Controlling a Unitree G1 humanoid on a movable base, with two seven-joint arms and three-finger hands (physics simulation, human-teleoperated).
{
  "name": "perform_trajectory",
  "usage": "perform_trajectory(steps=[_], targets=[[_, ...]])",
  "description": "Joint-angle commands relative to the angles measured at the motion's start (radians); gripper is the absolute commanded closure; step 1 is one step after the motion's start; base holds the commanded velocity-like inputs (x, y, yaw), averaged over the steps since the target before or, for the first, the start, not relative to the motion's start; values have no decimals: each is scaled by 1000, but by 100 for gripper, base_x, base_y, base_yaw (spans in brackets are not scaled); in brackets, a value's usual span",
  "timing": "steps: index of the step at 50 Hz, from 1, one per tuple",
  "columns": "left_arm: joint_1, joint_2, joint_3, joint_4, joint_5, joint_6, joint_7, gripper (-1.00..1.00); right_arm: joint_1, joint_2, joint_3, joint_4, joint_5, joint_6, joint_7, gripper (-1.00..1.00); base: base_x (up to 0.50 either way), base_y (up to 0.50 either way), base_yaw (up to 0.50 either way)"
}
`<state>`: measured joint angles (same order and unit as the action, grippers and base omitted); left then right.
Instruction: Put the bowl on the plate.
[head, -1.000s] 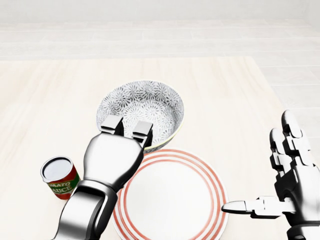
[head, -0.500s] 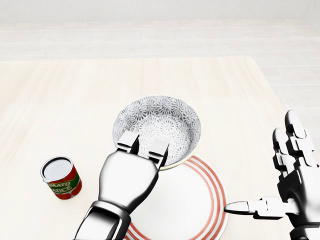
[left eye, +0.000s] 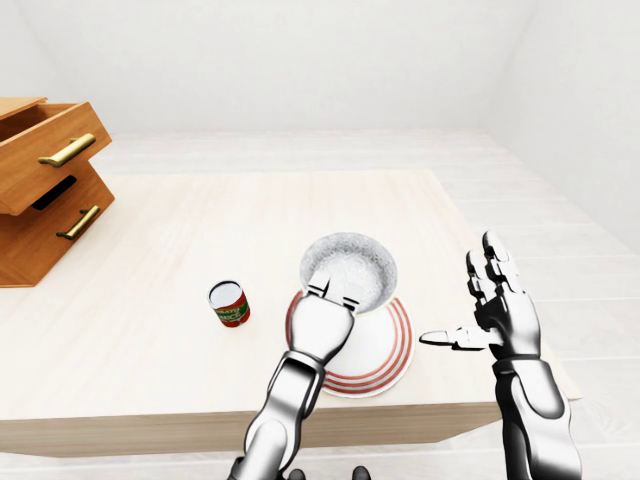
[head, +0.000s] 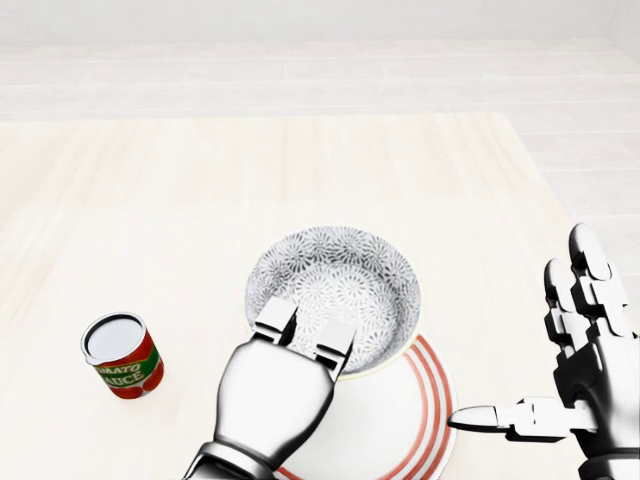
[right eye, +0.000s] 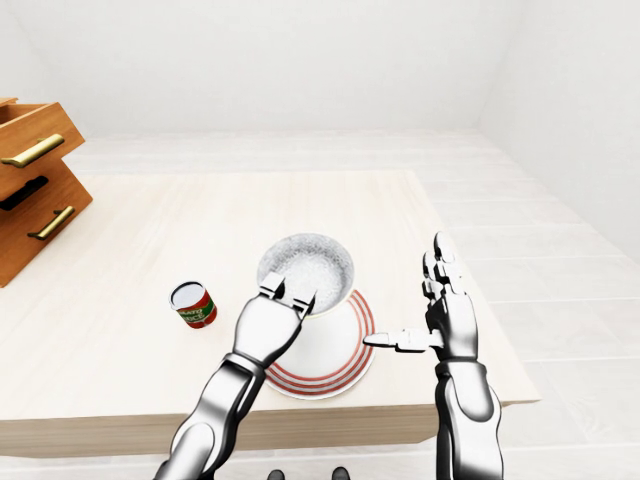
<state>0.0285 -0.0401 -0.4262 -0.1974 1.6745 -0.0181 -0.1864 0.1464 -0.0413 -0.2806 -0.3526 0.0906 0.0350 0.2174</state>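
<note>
A white round plate with red rings (head: 428, 400) lies near the bottom edge of the pale wooden tabletop (head: 150, 200) in the head view. A white round bowl with a grey flower pattern (head: 340, 285) stands upright over the plate's upper left part. Its far side reaches past the plate's rim, and whether it touches the plate or is held just above it cannot be told. The silver left hand (head: 272, 395) covers the plate's lower left and grips the bowl by its near rim. Two fingers (head: 277, 322) hook over the edge into the bowl, and the thumb is hidden below. The right hand (head: 590, 365) stands to the right of the plate, spread wide and holding nothing. Its fingers point up the view, and its thumb (head: 480, 415) is stretched towards the plate with the tip just beside the plate's right rim. A small red and green tomato sauce can with a silver lid (head: 122, 355) stands upright to the left of the plate, well apart from it. Far up and left of the plate in the left-eye view stands a brown wooden chest of drawers with brass handles (left eye: 45, 190), its top drawer pulled out.
</note>
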Motion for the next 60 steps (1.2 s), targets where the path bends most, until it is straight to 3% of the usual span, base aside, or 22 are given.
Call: perform_trajectory(steps=[1, 8, 13, 28, 48, 60], targets=[[18, 9, -25, 15, -70, 14, 62, 100, -9, -4, -4, 16, 5, -2, -2, -100, 0, 0, 0], [27, 14, -34, 30, -63, 15, 91, 100, -5, -5, -5, 12, 5, -4, -3, -100, 0, 0, 0], [36, 23, -45, 27, -38, 20, 126, 100, -4, -8, -10, -9, 9, 13, -3, -100, 0, 0, 0], [74, 41, -58, 4, -35, 23, 143, 100, 0, -5, -14, -34, 7, 27, -1, -100, 0, 0, 0], [137, 79, -92, -2, -30, 35, 204, 100, -5, -2, -4, -4, 0, 8, -1, -100, 0, 0, 0], [103, 83, -59, 77, -52, 29, 229, 100, -5, -2, 0, -1, 0, 6, -5, -100, 0, 0, 0]])
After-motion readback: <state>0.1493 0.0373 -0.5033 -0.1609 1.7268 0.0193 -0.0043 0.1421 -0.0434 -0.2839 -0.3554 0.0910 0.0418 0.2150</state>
